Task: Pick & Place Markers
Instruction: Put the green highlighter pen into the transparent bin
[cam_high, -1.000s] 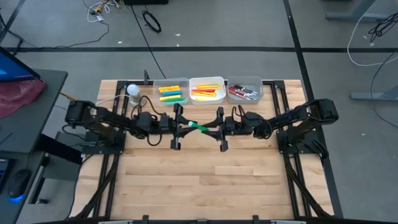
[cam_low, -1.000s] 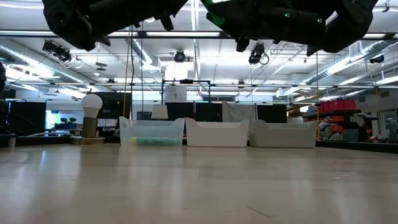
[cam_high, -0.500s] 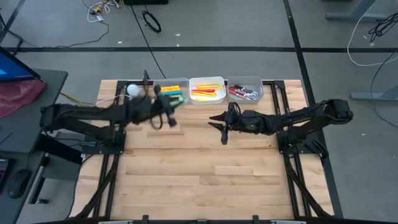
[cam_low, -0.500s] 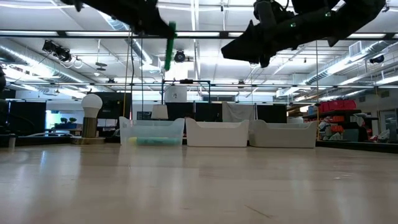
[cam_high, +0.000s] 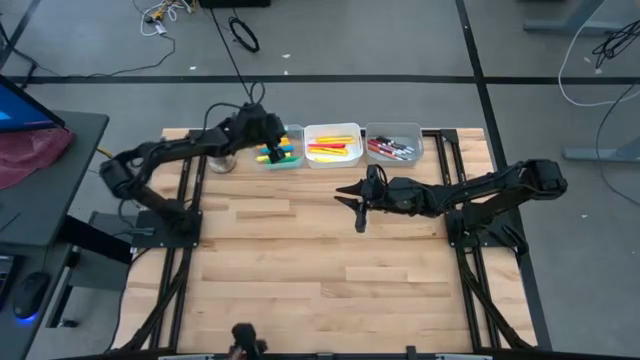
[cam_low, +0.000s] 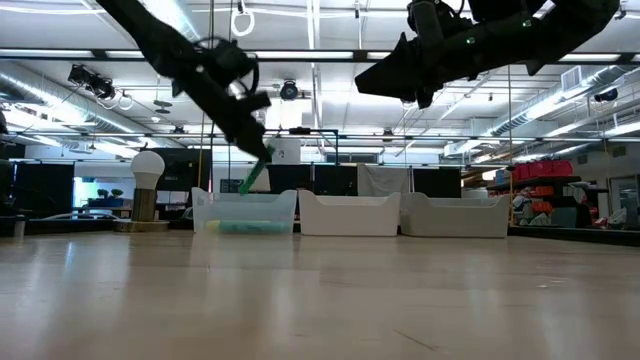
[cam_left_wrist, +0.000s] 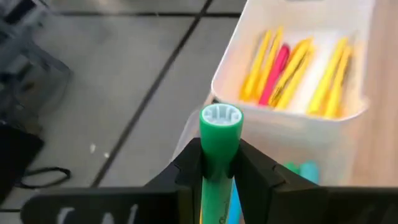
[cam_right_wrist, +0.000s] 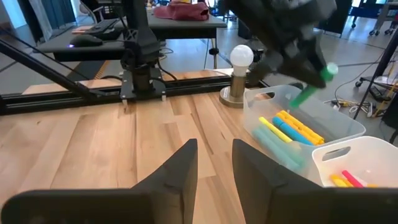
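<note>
We hold a green marker (cam_left_wrist: 220, 146) clamped between the two fingers of our left gripper (cam_high: 262, 137), above the left bin (cam_high: 292, 164) at the far edge of the table (cam_high: 320, 270). In the low view the marker (cam_low: 253, 174) hangs tilted, its lower end just over the bin's rim (cam_low: 245, 194). From our right wrist view the marker (cam_right_wrist: 313, 85) sits over that clear bin (cam_right_wrist: 339, 127), which already holds yellow, blue and green markers (cam_right_wrist: 287, 131).

The middle bin (cam_high: 332, 162) holds yellow, orange and pink-red markers (cam_high: 333, 148), and the right bin (cam_high: 418, 149) holds dark maroon and red ones (cam_high: 391, 150). The three bins stand side by side in a row.

Our right gripper (cam_high: 359, 205) waits above the middle of the table, well apart from the bins, its fingers (cam_right_wrist: 181, 168) parted a little with nothing between them. A white bulb lamp (cam_right_wrist: 239, 70) stands just beside the left bin.
</note>
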